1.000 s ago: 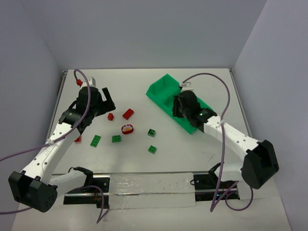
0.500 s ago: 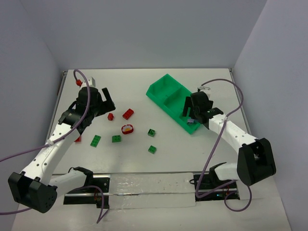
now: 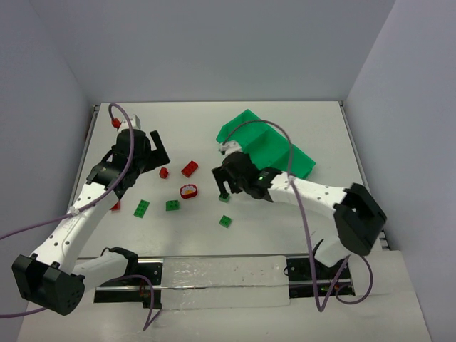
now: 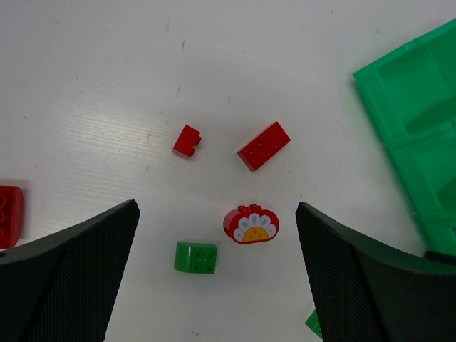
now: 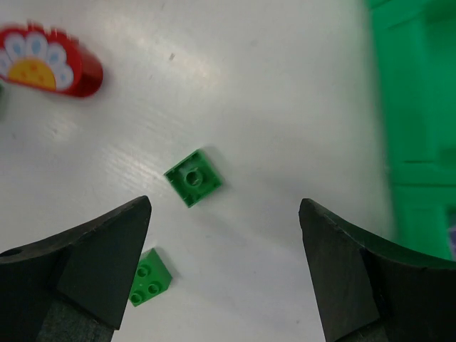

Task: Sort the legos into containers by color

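Red and green legos lie scattered on the white table. In the left wrist view I see a small red brick (image 4: 187,141), a longer red brick (image 4: 263,146), a rounded red piece with a flower face (image 4: 251,224) and a green brick (image 4: 196,257). My left gripper (image 3: 153,151) hangs open above them, holding nothing. My right gripper (image 3: 225,182) is open over mid-table, just above an upturned green brick (image 5: 193,177), with a studded green brick (image 5: 150,277) by its left finger. The green tray of containers (image 3: 246,122) stands behind the right arm, partly hidden.
Two more green bricks (image 3: 142,208) (image 3: 172,205) and a third (image 3: 225,221) lie toward the near side. A red brick (image 3: 115,206) peeks out beside the left arm. Grey walls close the table on three sides, and purple cables loop above both arms.
My right arm swung left from over the tray to mid-table, and its jaws went from partly closed to open. The left arm and the loose legos have not moved.
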Controlling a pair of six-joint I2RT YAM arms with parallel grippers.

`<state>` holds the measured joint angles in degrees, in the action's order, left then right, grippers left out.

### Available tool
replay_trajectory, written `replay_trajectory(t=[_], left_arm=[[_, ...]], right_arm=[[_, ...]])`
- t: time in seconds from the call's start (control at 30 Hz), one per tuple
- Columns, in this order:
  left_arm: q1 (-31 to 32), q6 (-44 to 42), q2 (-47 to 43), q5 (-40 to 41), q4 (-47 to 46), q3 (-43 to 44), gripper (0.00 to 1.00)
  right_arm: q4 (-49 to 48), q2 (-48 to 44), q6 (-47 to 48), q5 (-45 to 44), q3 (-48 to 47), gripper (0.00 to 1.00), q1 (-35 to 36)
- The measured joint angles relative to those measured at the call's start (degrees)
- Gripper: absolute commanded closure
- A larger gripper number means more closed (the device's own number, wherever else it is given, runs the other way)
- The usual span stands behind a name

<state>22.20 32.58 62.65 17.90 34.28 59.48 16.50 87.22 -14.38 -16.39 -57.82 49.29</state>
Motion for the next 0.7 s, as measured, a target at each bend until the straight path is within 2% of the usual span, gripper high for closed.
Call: replay_trajectory(t=[0.13,0.4,0.67,0.7], left_arm=[[0.0,0.0,-0.1,0.3,0.5,0.0,0.01],[0.2,0.0,-0.1,0.4,0.7,0.0,0.01],[0.2,0.0,-0.8,0.8,1.5,0.0,0.01],[0.2,0.0,-0.9,0.9,1.6,0.0,0.01]], right_arm=[[0.4,6.6,2.2,3.6,-0.3,0.11,1.6],[0.9,12.0,4.5,5.9,-3.7,0.22,1.6],[0.1,16.6,5.5,6.5,-5.7,0.4,1.6],[0.1,16.9,5.5,6.6,-5.7,0.45,1.6]])
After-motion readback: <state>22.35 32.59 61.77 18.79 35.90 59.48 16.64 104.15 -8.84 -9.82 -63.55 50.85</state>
